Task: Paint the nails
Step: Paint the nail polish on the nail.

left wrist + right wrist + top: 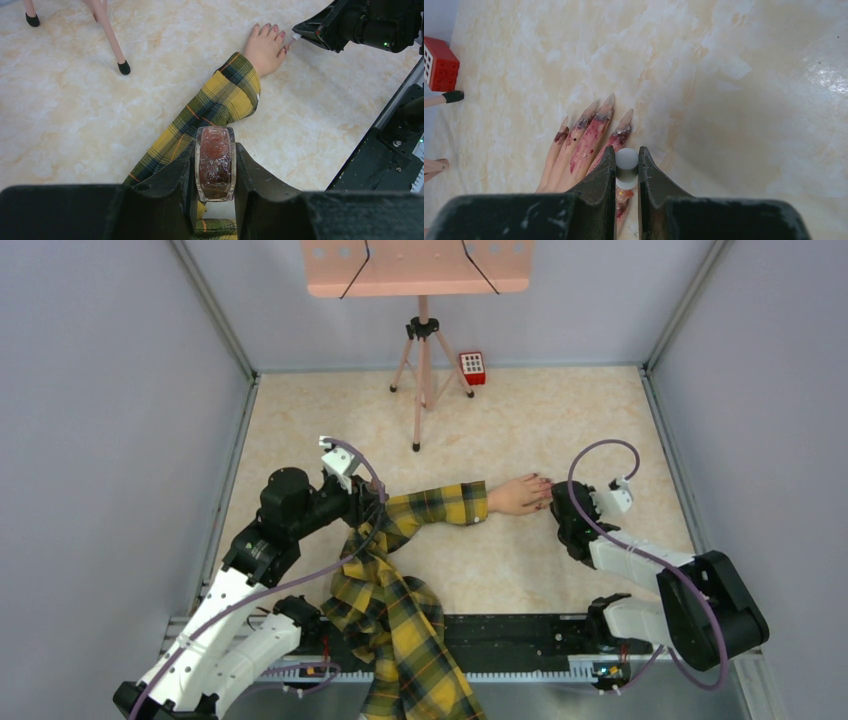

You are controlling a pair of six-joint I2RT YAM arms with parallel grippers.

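The nails [608,102] sit at the tips of the mannequin hand [518,496], which lies flat on the marbled table [540,415] with its fingers spread. From the right wrist we see 4 fingers: the nail tips look pale and pointed, and dark red polish is smeared over their bases and down the fingers. From the left wrist the nails show as small red spots.

At the fingertip end of the hand, the right gripper [626,156] is clamped on a white-capped applicator [626,162]. Its pale tip lies right at a fingertip, but we cannot tell whether it touches.

On the wrist side, a yellow-black plaid sleeve [440,506] runs away from the hand and spreads into loose cloth toward the arm bases. Over that sleeve, well apart from the hand, the left gripper [215,150] squeezes a small glass bottle [215,165] of dark red polish, held upright between its fingers.

Beyond the hand, toward the far wall, stands a pink tripod [422,370] carrying a pink board [418,265], with a small red keypad box [472,368] just beside its feet.
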